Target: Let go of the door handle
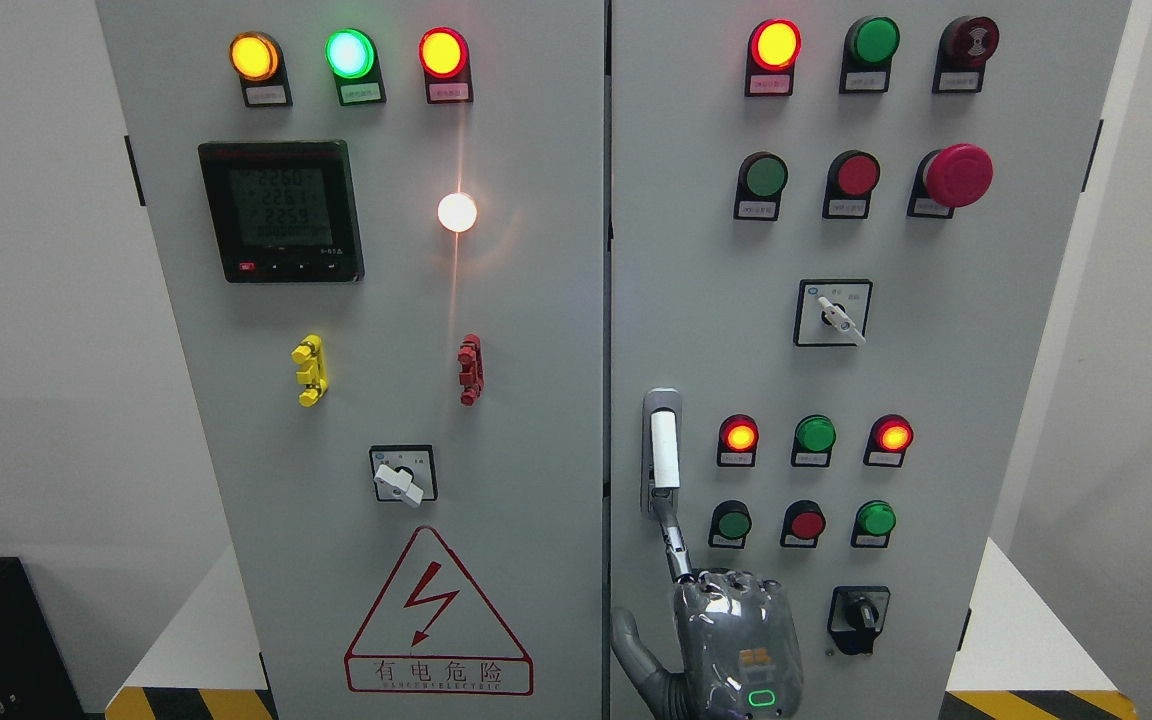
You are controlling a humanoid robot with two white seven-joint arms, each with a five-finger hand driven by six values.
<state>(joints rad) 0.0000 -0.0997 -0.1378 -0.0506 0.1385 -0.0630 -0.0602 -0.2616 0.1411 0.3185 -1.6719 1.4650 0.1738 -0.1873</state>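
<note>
The door handle point(664, 450) is a white upright lever in a silver housing on the left edge of the cabinet's right door point(936, 380). My right hand point(731, 640) comes up from the bottom edge just below it, its back facing me. One finger point(674, 540) stretches up, and its tip meets the lower end of the handle housing. The thumb point(631, 645) is spread out to the left. The hand does not grip the handle. Both doors look closed. The left hand is out of view.
The grey cabinet's left door point(356, 400) carries lamps, a meter point(281, 212), a rotary switch point(401, 478) and a warning triangle. The right door has push buttons, a red emergency button point(956, 175) and two rotary switches point(836, 312) point(858, 618).
</note>
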